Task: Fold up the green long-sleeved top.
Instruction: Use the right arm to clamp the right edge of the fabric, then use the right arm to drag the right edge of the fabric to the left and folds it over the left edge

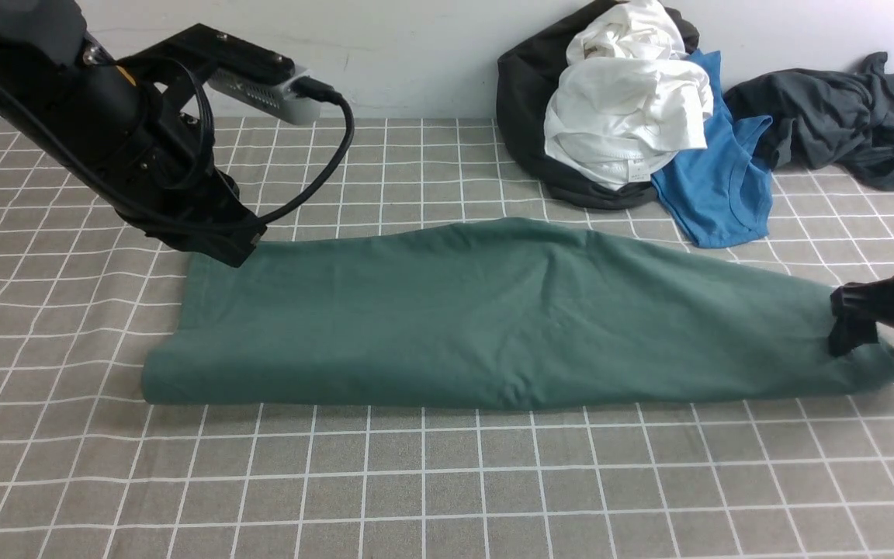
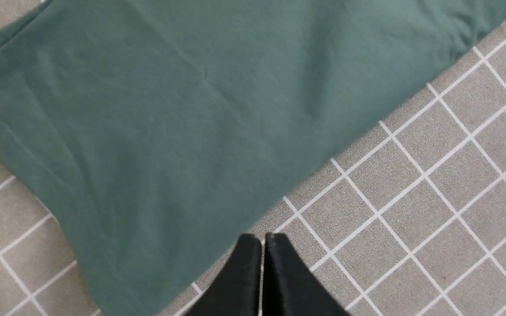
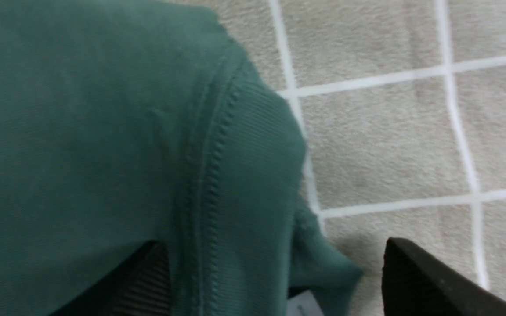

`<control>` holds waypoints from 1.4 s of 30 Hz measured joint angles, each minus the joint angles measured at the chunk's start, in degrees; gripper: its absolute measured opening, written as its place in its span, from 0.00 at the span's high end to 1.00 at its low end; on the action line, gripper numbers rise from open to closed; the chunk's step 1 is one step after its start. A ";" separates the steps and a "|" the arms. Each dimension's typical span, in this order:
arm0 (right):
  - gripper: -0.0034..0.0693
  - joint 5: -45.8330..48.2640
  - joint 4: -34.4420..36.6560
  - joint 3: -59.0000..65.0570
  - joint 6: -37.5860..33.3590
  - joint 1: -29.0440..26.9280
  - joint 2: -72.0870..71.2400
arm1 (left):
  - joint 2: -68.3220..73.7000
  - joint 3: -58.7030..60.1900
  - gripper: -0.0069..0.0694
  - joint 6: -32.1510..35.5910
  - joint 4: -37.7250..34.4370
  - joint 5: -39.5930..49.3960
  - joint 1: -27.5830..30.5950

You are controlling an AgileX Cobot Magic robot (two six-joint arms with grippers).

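Observation:
The green long-sleeved top (image 1: 493, 318) lies folded into a long band across the checked tablecloth. My left gripper (image 1: 223, 253) hangs at the band's far left corner. In the left wrist view the left gripper (image 2: 262, 240) is shut with nothing in it, its tips over bare cloth just off the green top's (image 2: 169, 109) edge. My right gripper (image 1: 885, 341) is at the band's right end. There the right gripper (image 3: 279, 281) stands open, its fingers wide apart, with the top's ribbed neck edge (image 3: 244, 175) and a white tag (image 3: 306, 306) loose between them.
Against the back wall lies a pile: a black garment (image 1: 524, 101), a white shirt (image 1: 625, 101) and a bright blue shirt (image 1: 719, 186). A dark grey garment (image 1: 835, 116) lies at the back right. The grey checked tablecloth (image 1: 447, 481) covers the table.

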 joint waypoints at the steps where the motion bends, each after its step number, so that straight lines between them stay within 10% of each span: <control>1: 0.14 -0.40 0.13 0.00 -0.25 0.55 0.08 | 0.00 0.00 0.92 0.00 0.00 -0.05 0.00; 8: 0.32 -1.72 0.28 0.00 -0.37 1.66 0.08 | 0.00 0.00 0.92 0.11 0.05 -0.10 0.00; 16: 0.89 6.80 -9.54 -3.73 1.73 1.90 -2.54 | -0.86 0.00 0.92 0.11 0.10 2.83 0.00; 26: 0.90 21.30 -10.01 -21.20 0.85 6.90 -13.25 | -10.53 0.02 0.92 -0.79 0.05 7.47 0.00; 42: 0.90 21.21 0.25 -51.89 3.28 48.29 11.95 | -36.02 0.02 0.92 -7.77 2.15 9.03 0.00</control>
